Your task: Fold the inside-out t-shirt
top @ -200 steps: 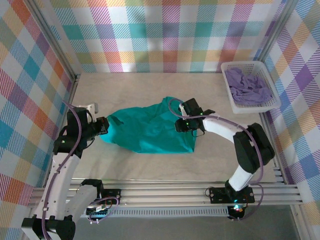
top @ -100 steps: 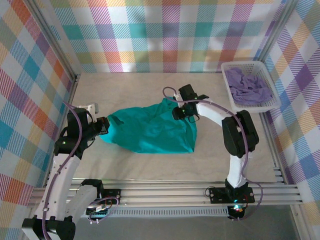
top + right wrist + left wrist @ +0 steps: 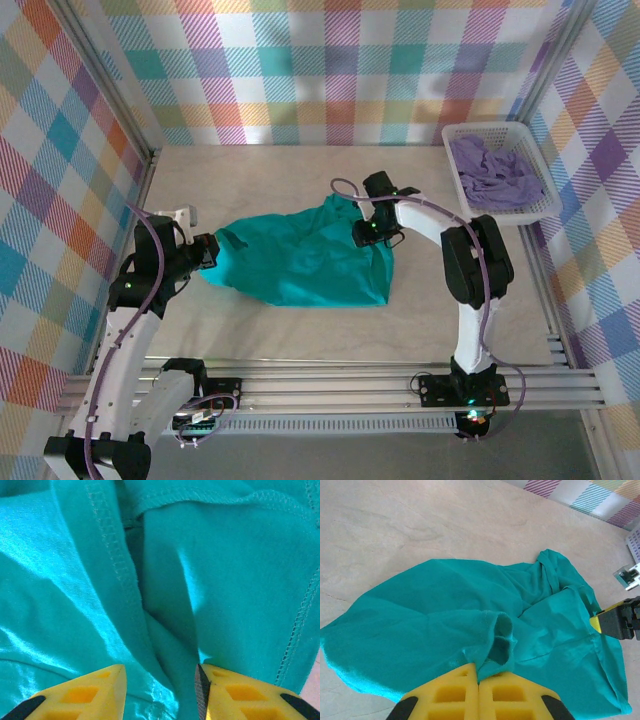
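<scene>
While tight on t-shirt point(image 3: 300, 265), left end effector point(image 3: 478, 670); right end effector point(image 3: 160, 674) agape.

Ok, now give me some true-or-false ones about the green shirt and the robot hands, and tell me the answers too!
1. The left gripper is pinching an edge of the teal t-shirt. True.
2. The purple garment lies flat on the table next to the t-shirt. False: it is bunched up inside the white basket.
3. The right gripper is squeezed shut. False: its fingers stand apart, with shirt cloth between them.
4. The white basket sits at the far right of the table. True.
</scene>
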Action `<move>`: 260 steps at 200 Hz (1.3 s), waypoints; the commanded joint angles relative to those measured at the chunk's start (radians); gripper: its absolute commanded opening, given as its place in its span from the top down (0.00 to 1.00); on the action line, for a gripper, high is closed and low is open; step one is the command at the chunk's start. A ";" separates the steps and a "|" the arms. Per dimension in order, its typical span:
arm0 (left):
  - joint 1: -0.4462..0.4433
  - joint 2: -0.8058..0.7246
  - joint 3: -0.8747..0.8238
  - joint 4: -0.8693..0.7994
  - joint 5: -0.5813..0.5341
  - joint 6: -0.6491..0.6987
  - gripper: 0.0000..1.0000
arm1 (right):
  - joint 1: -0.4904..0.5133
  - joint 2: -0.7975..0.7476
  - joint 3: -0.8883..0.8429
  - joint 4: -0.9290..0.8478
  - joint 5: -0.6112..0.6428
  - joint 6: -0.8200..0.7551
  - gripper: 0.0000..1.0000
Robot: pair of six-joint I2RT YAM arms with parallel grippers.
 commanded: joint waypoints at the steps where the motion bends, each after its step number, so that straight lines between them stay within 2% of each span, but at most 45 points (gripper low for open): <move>1: 0.010 0.001 -0.009 0.026 0.019 0.003 1.00 | -0.006 0.032 0.008 -0.032 -0.035 -0.014 0.58; 49: 0.011 -0.006 -0.011 0.026 0.018 0.003 1.00 | -0.012 0.041 0.009 -0.062 -0.050 -0.020 0.58; 135: 0.011 -0.006 -0.011 0.026 0.017 0.005 1.00 | -0.014 0.006 -0.024 -0.067 -0.083 -0.009 0.77; 192: 0.010 -0.005 -0.011 0.027 0.022 0.004 1.00 | -0.018 -0.005 -0.057 -0.060 -0.070 -0.003 0.73; 231: 0.010 -0.006 -0.009 0.026 0.024 0.004 1.00 | -0.022 -0.042 -0.075 -0.013 -0.087 0.009 0.91; 260: 0.009 0.002 0.015 0.007 0.009 -0.016 1.00 | -0.069 -0.185 -0.129 0.086 -0.185 0.047 0.96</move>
